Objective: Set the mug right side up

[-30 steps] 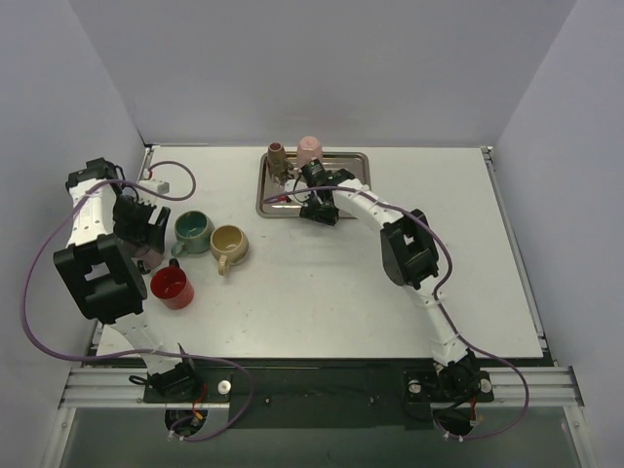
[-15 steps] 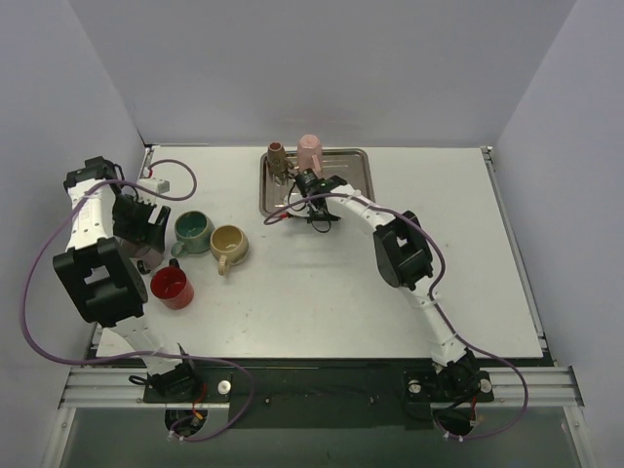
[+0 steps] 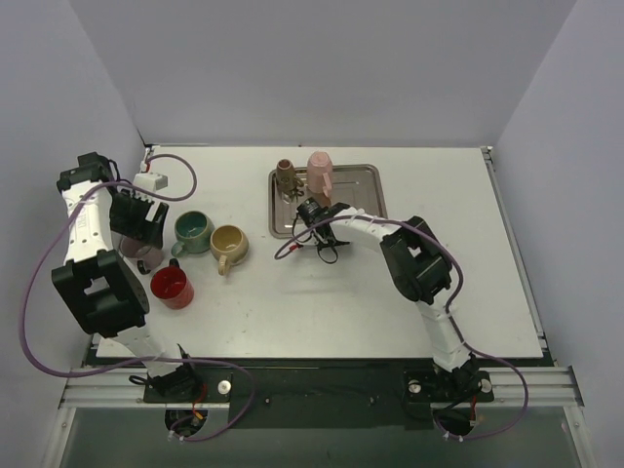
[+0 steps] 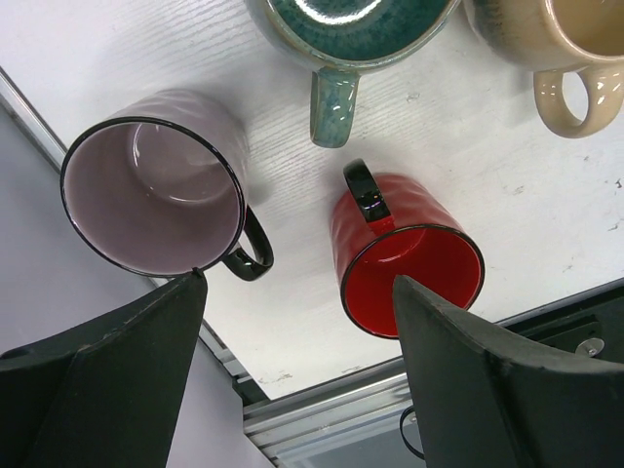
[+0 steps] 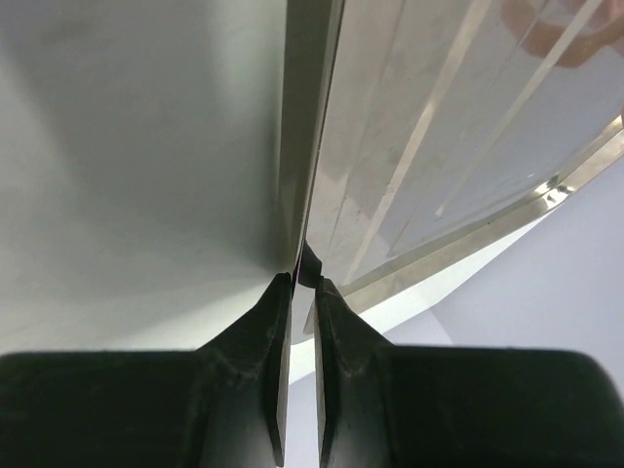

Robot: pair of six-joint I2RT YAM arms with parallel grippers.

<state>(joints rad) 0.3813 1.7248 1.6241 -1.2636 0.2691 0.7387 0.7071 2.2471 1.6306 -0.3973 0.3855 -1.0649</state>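
Pink mug [image 3: 320,172] beyond fingers [image 5: 255,336], tray [image 3: 356,195] rim pinched

Shiny brushed metal on tray [image 3: 356,200]; glossy glazed ceramic on red mug [image 4: 405,263], teal mug [image 4: 341,34], tan mug [image 4: 546,44]; matt white, faintly grained table [image 4: 146,49]; matt black plastic fingers [image 4: 107,380].

The red mug [image 4: 405,263] and lilac mug [image 4: 156,195] have black rims and handles. The teal mug [image 4: 351,29] is speckled, the tan mug [image 4: 556,39] plain. The table [image 3: 322,292] is white and the tray [image 3: 366,200] silver, with a pink mug [image 3: 320,174] and a brown mug [image 3: 286,175].
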